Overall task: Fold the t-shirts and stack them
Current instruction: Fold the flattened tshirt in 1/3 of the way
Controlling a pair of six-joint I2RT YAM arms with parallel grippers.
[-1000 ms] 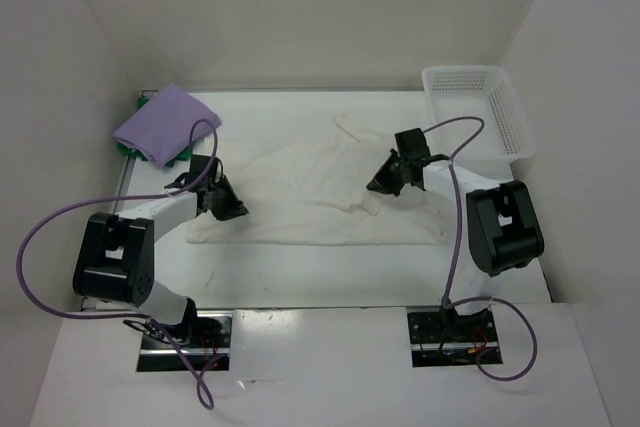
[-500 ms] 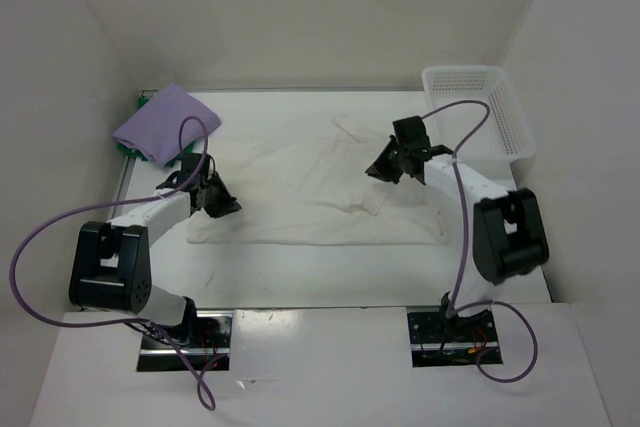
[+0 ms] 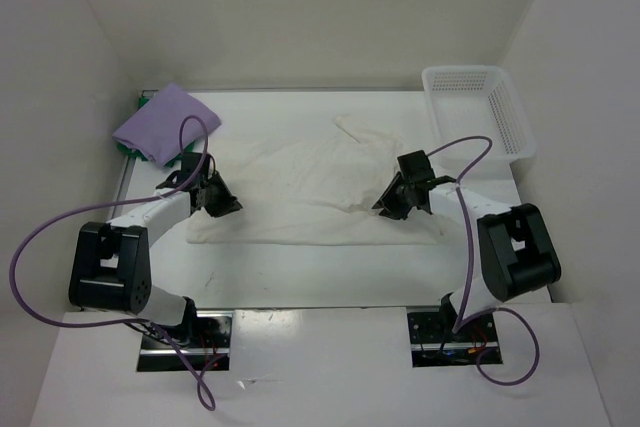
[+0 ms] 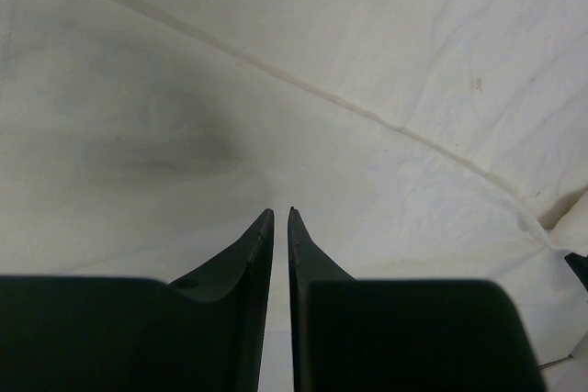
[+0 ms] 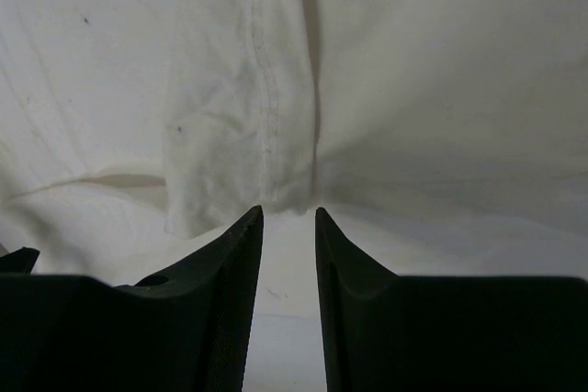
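The cream-white t-shirt (image 3: 290, 197) lies spread out, rumpled, across the middle of the table. One sleeve (image 3: 352, 127) points to the back. The lavender-purple shirt (image 3: 158, 125) lies folded at the far left on top of the bright green shirt (image 3: 128, 147), of which only edges show. My left gripper (image 3: 224, 203) is low over the cream shirt's left part; in the left wrist view (image 4: 281, 212) its jaws stand almost together with nothing between them. My right gripper (image 3: 386, 203) is over the shirt's right part, a little open and empty (image 5: 288, 210), facing a folded hem (image 5: 266, 135).
A white plastic lattice basket (image 3: 478, 112) stands at the back right corner. White walls close in the table at the back and both sides. The arms' purple cables loop above the table on each side.
My right gripper swung toward the back, then came back toward me and lower over the cream shirt. My left gripper shifted slightly at first, then stayed still. The shirts lie as before.
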